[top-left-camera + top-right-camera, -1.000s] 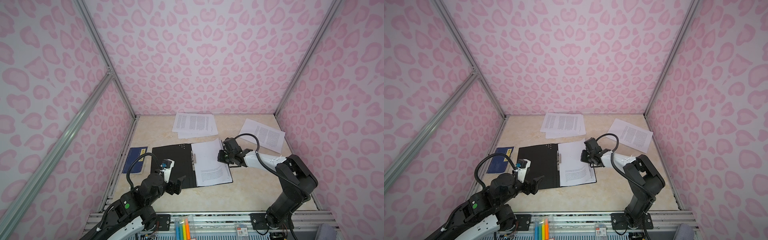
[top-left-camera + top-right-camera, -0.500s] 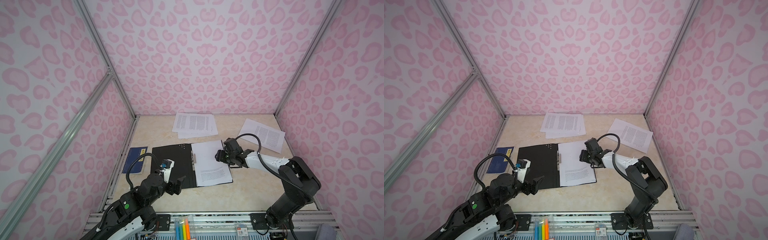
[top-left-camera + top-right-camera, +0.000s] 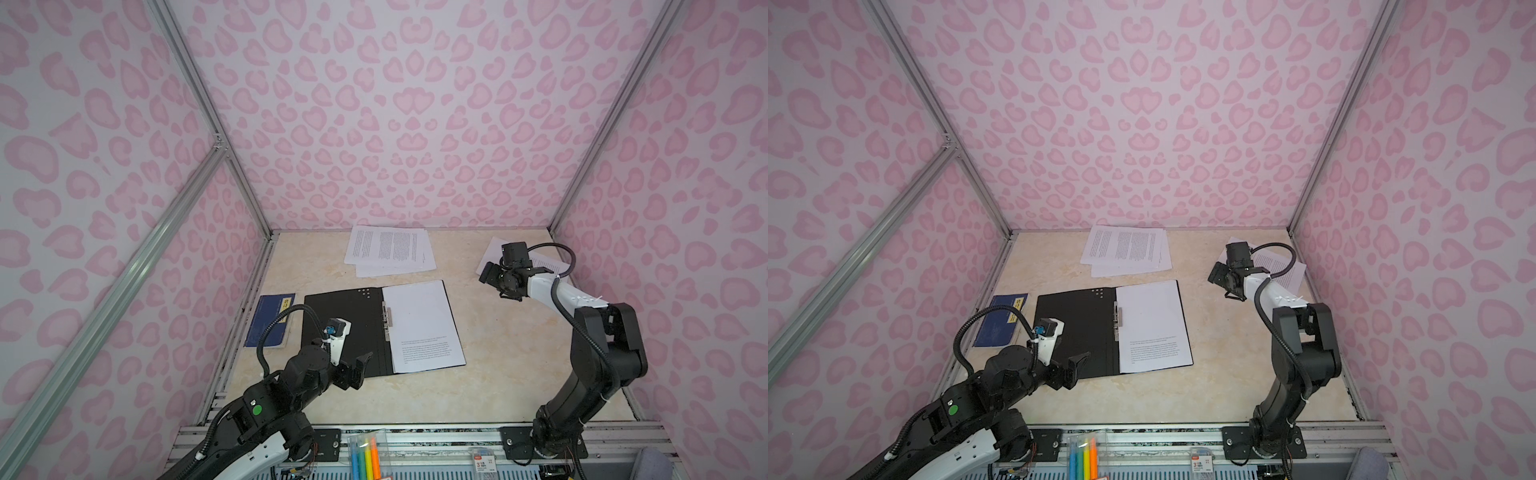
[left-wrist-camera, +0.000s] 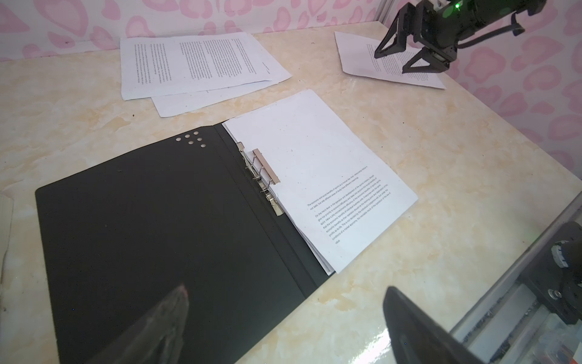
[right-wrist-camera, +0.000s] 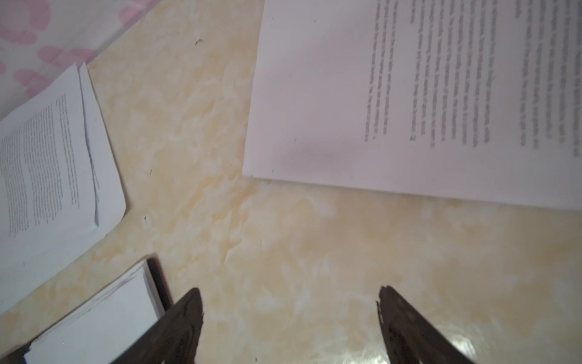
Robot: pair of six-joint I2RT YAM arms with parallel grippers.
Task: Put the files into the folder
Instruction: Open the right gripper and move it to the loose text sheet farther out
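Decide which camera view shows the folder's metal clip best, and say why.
Left wrist view: the metal clip is close and sharp, bar and springs distinct on the folder. In both top views it is only a small pale strip. The right wrist view catches a folder corner, not the clip.

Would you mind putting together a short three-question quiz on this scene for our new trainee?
1. True or false: the folder lies open, with a white sheet on its right half as both top views show it.
2. What lies just left of the folder in both top views? A) a blue booklet B) a stapler C) a mug
3. Which claw hangs near the lone sheet at the back right, and how do its jaws stand?
Key: 1 true; 2 A; 3 the right claw, jaws open.
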